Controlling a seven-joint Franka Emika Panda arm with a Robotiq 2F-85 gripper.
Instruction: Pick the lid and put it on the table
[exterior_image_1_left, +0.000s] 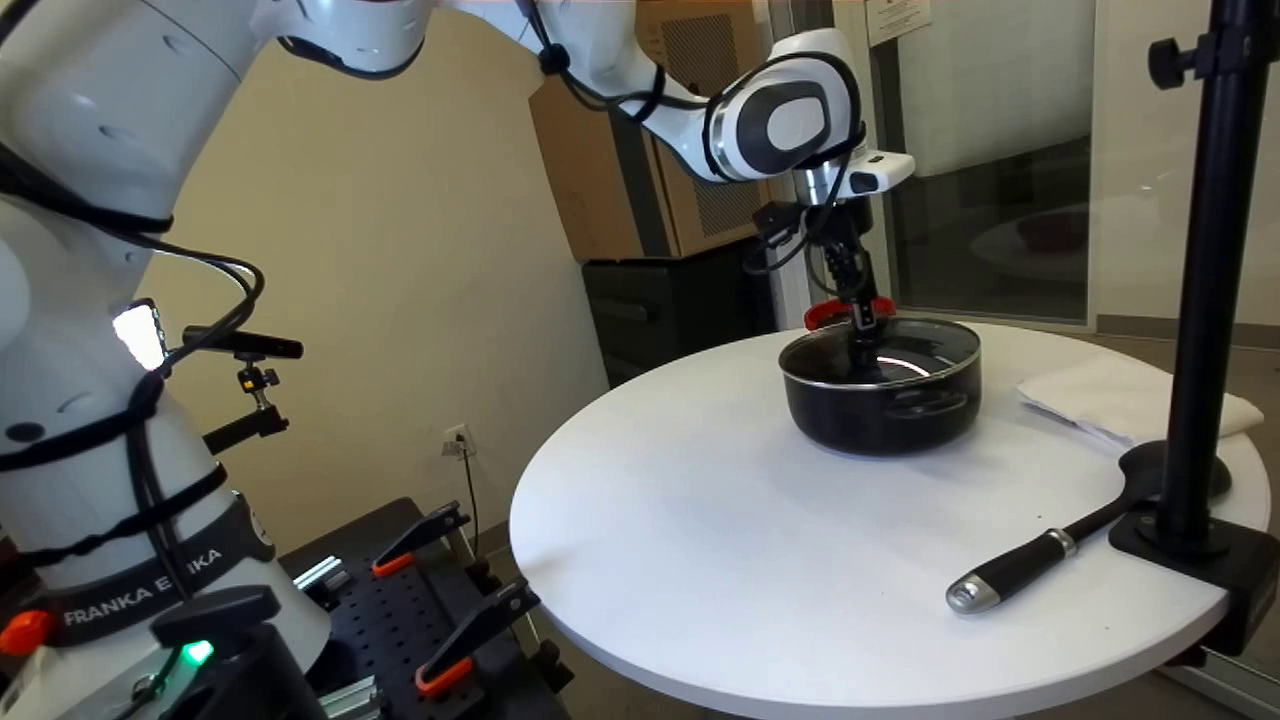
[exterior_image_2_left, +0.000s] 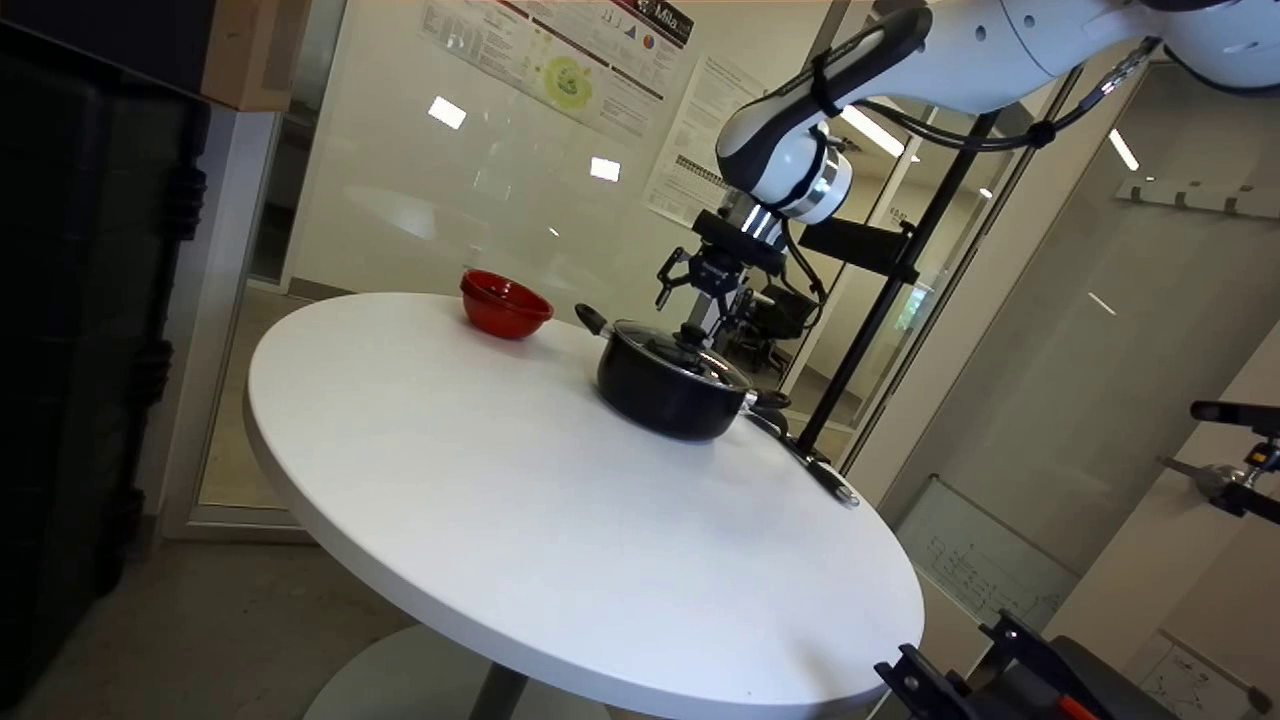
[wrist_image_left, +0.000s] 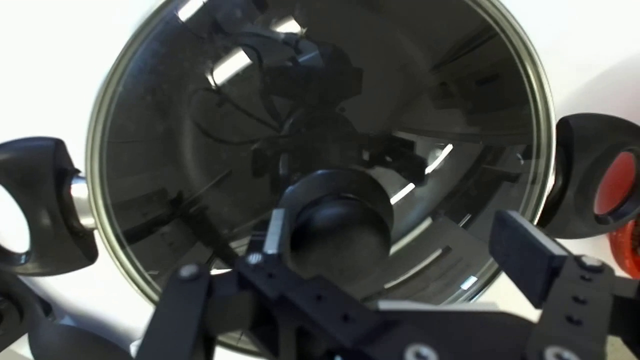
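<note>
A broad bare stretch of the round white counter lies between the black pot and the robot's base; past the pot, the folded white cloth lies near the edge and the black pole stands at it. The glass lid sits on the pot. Above it the end effector is spread wide and holding nothing, the lid's knob between its two fingers in the wrist view.

The red bowl, near the edge in an exterior view, is cut off in the wrist view; whether it is two nested is hard to make out. The pole partly hides the head of the long-handled utensil.

Counted: one pot with two handles, one lid, one utensil, one cloth.
</note>
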